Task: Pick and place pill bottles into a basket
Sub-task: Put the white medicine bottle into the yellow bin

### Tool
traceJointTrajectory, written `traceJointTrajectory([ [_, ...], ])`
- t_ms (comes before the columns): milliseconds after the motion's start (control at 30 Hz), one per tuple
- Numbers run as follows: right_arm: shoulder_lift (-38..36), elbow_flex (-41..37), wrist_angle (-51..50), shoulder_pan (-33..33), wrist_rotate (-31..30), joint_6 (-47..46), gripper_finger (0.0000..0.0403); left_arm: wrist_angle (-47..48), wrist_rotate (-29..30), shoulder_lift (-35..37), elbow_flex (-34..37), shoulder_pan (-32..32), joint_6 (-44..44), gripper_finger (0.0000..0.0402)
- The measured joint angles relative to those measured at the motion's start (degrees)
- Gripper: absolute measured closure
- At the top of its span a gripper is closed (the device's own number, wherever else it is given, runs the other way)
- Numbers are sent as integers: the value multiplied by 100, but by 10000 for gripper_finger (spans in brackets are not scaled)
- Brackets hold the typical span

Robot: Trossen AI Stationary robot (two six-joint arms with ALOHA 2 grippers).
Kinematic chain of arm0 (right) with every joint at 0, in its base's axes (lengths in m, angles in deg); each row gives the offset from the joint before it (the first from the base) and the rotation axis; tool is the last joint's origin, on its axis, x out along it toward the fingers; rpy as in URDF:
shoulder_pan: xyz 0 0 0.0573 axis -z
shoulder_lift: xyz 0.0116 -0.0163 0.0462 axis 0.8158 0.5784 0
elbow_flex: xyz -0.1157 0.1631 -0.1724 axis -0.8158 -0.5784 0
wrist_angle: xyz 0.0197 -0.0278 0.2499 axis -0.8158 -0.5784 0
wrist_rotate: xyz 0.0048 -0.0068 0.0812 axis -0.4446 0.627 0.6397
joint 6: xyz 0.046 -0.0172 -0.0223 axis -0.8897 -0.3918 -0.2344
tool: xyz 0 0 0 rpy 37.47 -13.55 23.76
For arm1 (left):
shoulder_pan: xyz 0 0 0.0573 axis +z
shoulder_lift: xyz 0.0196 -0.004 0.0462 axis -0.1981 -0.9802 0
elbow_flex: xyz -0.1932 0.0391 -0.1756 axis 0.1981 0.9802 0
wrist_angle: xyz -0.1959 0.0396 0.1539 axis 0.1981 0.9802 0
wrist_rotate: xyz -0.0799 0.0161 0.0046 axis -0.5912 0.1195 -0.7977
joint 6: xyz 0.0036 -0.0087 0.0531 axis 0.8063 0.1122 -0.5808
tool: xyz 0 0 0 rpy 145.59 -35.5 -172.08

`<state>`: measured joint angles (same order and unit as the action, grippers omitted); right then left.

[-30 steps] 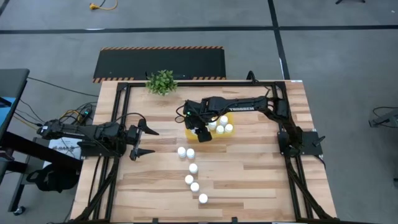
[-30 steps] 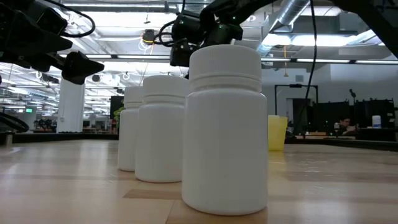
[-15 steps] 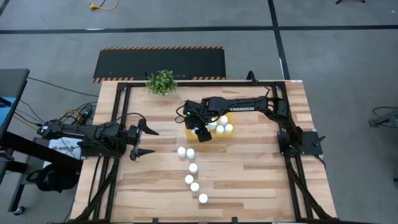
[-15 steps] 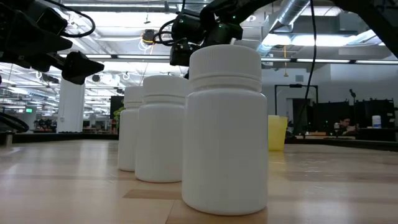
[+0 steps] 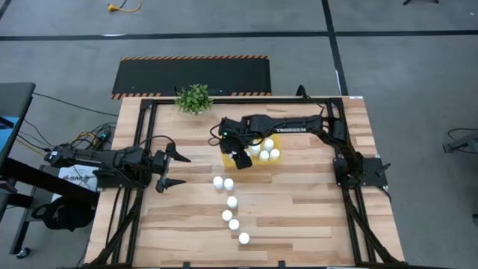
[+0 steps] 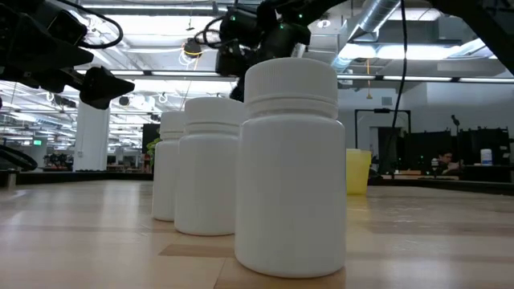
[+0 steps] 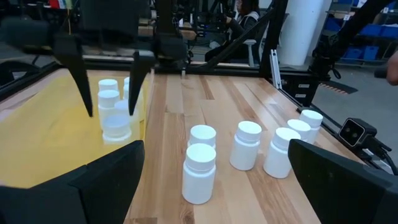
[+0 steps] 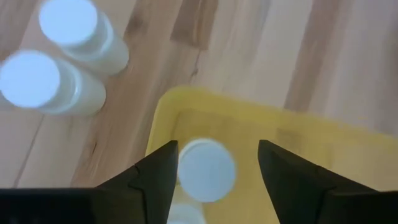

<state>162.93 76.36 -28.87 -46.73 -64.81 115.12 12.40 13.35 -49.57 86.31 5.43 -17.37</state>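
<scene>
The basket [image 5: 227, 159], a shallow yellow tray, sits near the table's middle and holds several white pill bottles [image 5: 269, 149]. Several more pill bottles [image 5: 232, 202] stand in a loose line on the wood, nearer the front edge. My right gripper [image 5: 241, 160] hangs open over the basket's left end, pointing steeply down. One bottle [image 8: 206, 171] stands upright in the basket below the gap between its fingers, and they do not touch it. My left gripper [image 5: 173, 169] waits open at the table's left side, level and holding nothing.
A small green potted plant [image 5: 194, 98] stands at the far edge. Black frame rails [image 5: 142, 134] run along both sides of the table. Bare wood lies between my left gripper and the line of bottles, and to the right of that line.
My right gripper has risen slightly above the basket; the low view shows it a little higher than before. The bottles have not moved.
</scene>
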Motion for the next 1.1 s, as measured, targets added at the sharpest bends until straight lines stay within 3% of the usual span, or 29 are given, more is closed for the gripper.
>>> traceJointTrajectory([
  [267, -694, 565, -326, -111, -163, -82, 173, 0, 0, 0, 2, 0, -1, 15],
  [433, -1488, 497, -1052, -412, -150, -948, 176, 0, 1, -2, 0, 0, -44, 15],
  [600, -2111, 86, -2002, -904, -114, -2133, 179, 0, 3, -1, 2, 1, -25, 15],
  [800, -2649, -905, -2238, -1825, -68, -3331, 179, 2, 5, -2, 1, 1, -3, 15],
  [1100, -2211, -1881, -1543, -2800, 173, -5410, 180, 2, 7, 0, 1, 0, 1, 15],
])
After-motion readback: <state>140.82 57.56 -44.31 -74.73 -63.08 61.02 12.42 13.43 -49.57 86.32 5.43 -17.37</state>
